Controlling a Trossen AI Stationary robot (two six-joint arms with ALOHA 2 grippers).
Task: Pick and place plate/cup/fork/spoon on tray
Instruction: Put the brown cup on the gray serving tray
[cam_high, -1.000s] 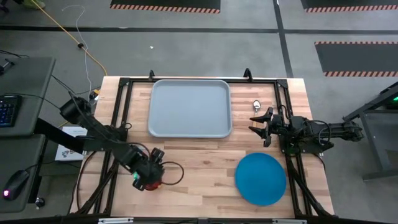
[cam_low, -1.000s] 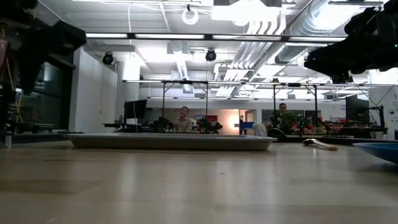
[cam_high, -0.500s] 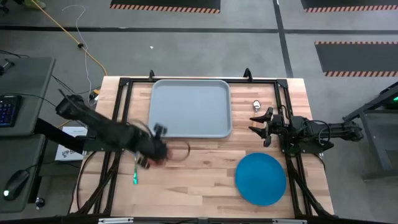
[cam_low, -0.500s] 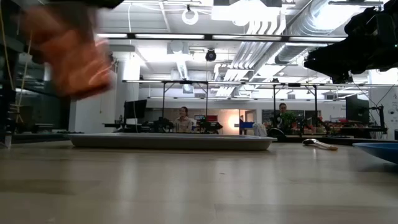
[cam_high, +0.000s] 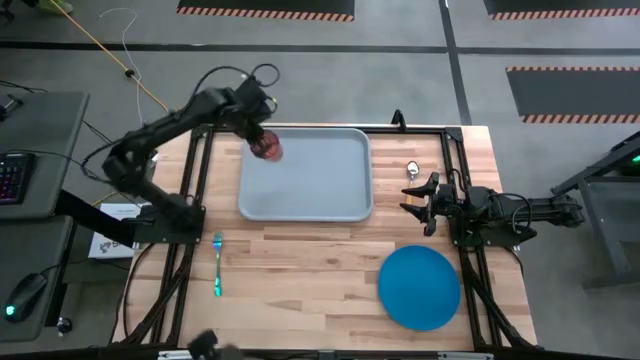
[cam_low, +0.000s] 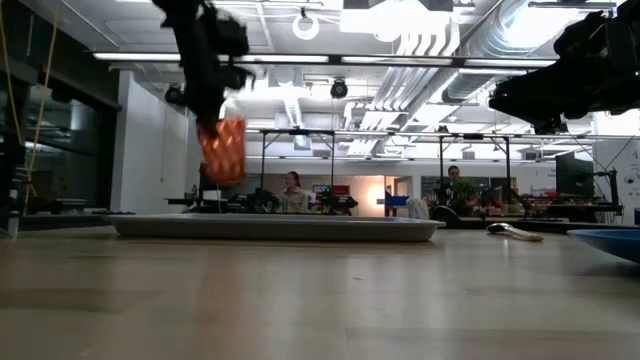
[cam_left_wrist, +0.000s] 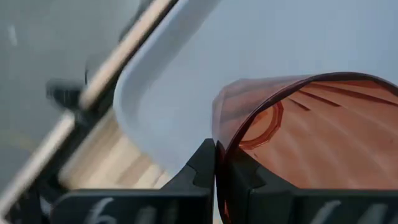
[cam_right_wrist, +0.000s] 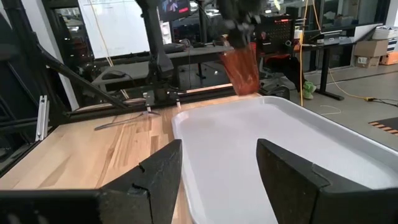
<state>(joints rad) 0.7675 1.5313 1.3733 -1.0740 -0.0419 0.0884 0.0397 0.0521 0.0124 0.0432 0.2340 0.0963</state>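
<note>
Cup (cam_high: 268, 148), reddish-brown and translucent, hangs above the tray's (cam_high: 340, 205) far-left corner, clear of the surface; the low view shows it well above the tray rim. Left gripper (cam_high: 258, 136) has its fingers pressed together on the cup's wall, seen close in the left wrist view, where the rim (cam_left_wrist: 298, 87) sits pinched between the dark fingers (cam_left_wrist: 202, 168). Left arm reaches from the table's left side across that corner.

Tray lies at the table's far middle, nothing resting in it.

Right gripper (cam_high: 418, 203) waits at the table's right, just beside the tray's right edge, fingers half open with nothing between them.

Plate (cam_high: 419, 287), bright blue, lies on the wood near the right front, well apart from the tray. Spoon (cam_high: 412, 169) lies just right of the middle of the tray's right edge. Fork (cam_high: 217, 268), teal-handled, lies on the wood at the left front, near the table frame.
</note>
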